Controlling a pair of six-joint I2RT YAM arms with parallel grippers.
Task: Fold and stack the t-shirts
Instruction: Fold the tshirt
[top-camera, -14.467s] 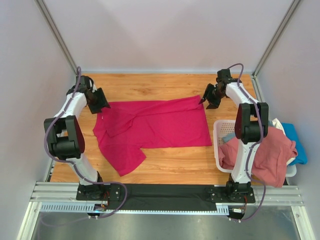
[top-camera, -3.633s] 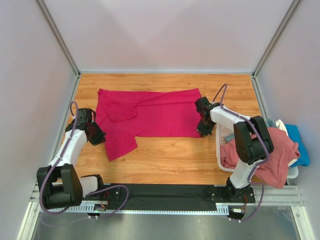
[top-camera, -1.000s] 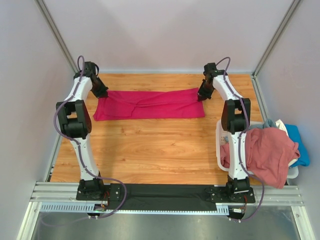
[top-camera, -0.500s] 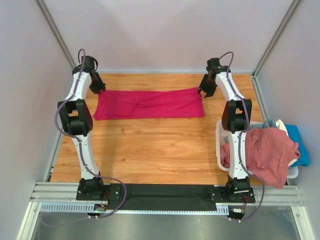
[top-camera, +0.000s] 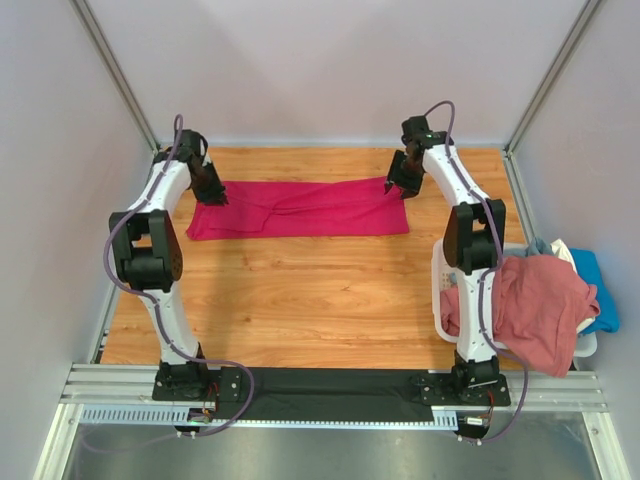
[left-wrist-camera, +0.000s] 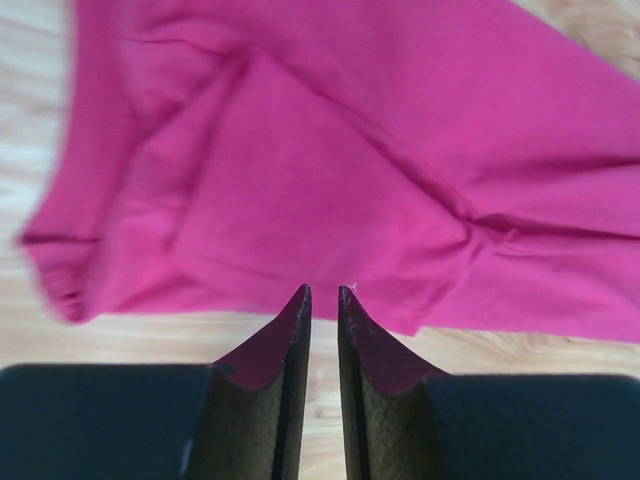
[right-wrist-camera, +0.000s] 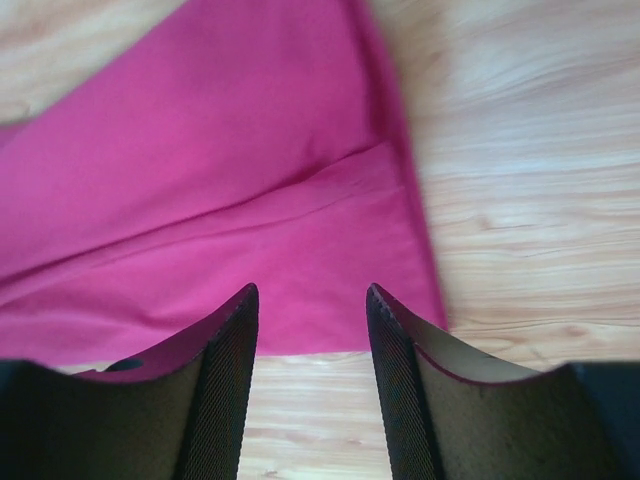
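Note:
The magenta-red t-shirt lies folded into a long flat band across the far part of the wooden table. My left gripper hovers over the band's far left corner. In the left wrist view its jaws stand nearly together with a thin gap, and the shirt's edge shows between them, with wood below it. My right gripper is over the band's far right corner. In the right wrist view it is open and empty above the shirt's edge.
A white lattice basket stands at the right edge, beside the right arm's base. A dusty pink shirt is draped over it, with blue and whitish cloth behind. Grey walls close in the table's sides and back.
The shirt went from spread out to folded in half, near edge carried to the far side. In the last half second both grippers shifted slightly inward along the far edge; the shirt stayed put.

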